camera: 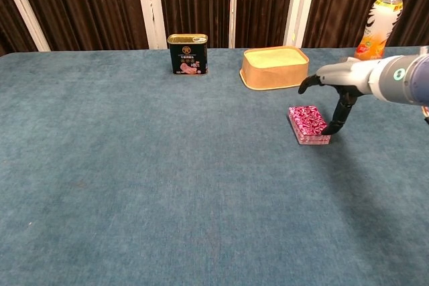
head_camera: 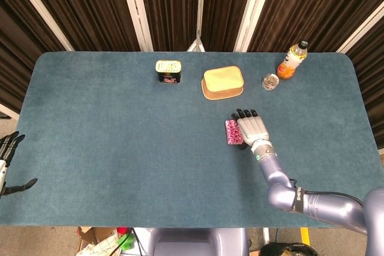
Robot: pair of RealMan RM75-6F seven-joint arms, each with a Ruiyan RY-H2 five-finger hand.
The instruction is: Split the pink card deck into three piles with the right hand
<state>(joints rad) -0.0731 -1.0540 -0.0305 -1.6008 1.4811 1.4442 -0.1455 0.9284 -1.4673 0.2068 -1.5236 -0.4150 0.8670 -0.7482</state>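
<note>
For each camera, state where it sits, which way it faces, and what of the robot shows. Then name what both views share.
Head view: high above the near edge, looking down on the whole table; shows the right hand, its arm, and the left hand at the left edge.
Chest view: low at the near edge, looking across toward the curtains; shows only the right hand.
Shared: pink card deck, can, tan box, bottle.
</note>
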